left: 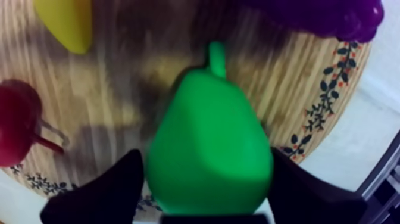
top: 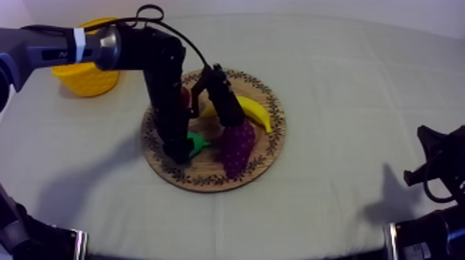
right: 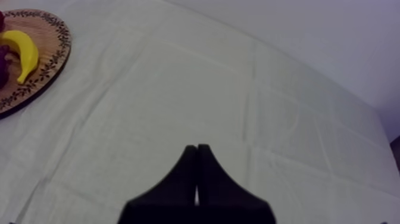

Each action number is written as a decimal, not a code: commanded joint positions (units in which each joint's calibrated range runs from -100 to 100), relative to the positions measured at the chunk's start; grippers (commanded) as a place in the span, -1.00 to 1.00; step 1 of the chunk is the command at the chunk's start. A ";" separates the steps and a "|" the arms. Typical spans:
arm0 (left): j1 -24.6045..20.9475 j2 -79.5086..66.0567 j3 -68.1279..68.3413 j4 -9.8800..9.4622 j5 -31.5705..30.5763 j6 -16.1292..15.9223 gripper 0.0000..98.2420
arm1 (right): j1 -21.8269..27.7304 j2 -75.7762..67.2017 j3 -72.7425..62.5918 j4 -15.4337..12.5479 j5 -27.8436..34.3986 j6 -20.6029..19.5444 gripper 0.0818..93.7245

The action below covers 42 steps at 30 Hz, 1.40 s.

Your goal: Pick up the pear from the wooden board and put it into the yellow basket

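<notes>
Left wrist view: the left jaws are closing around the wide end of the pear (left: 208, 149), one black finger at each side. The pear lies on the wooden board (left: 119, 113), with a small red fruit (left: 18, 128) beside it and the banana (left: 65, 24) and bunch of grapes (left: 333, 15) beyond. The right jaws lie pressed together over bare bench (right: 238, 89). The yellow basket (top: 86, 77) stands well apart, far left.

Black left arm (top: 156, 62) enters from upper left, elbow bent, forearm steeply down; left gripper (left: 207, 158) with two black fingers open at either flank of green toy pear (left: 208, 143); right arm (top: 443, 173) low at right edge; right gripper (right: 197, 152) fingers together, narrow wedge.
</notes>
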<state>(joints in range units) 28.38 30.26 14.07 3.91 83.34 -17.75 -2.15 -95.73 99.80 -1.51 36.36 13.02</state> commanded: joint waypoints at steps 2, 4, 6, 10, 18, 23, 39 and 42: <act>0.03 0.02 0.25 0.07 -0.39 0.35 0.29 | 0.00 -0.03 -0.02 0.03 0.02 0.00 -0.99; 0.01 -0.13 0.61 0.10 -1.08 0.68 0.21 | 0.00 -0.03 -0.02 0.03 0.02 0.00 -0.99; -0.07 -0.27 0.90 0.11 -1.57 0.93 0.14 | 0.00 -0.03 -0.02 0.03 0.02 0.00 -0.99; -0.28 -0.62 1.39 0.12 -1.92 1.06 0.09 | 0.00 -0.03 -0.02 0.03 0.02 0.00 -0.99; -0.03 -3.63 1.46 -0.02 -1.37 1.24 0.07 | 0.00 -0.03 -0.02 0.03 0.02 0.00 -0.99; 0.86 -7.65 -1.54 -0.24 2.63 1.87 0.07 | 0.00 -0.03 -0.02 0.03 0.02 0.00 -0.99; 1.23 -21.56 -14.14 -1.84 15.78 4.54 0.03 | -0.07 -0.03 -0.02 0.03 0.02 0.00 -0.99; 1.06 -23.58 -15.32 -2.41 16.25 5.03 0.00 | -0.07 -0.03 -0.02 0.03 0.02 0.00 -0.99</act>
<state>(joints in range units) 29.46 7.38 -1.04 1.63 99.50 -12.87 -2.17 -95.73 99.80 -1.51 36.36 13.02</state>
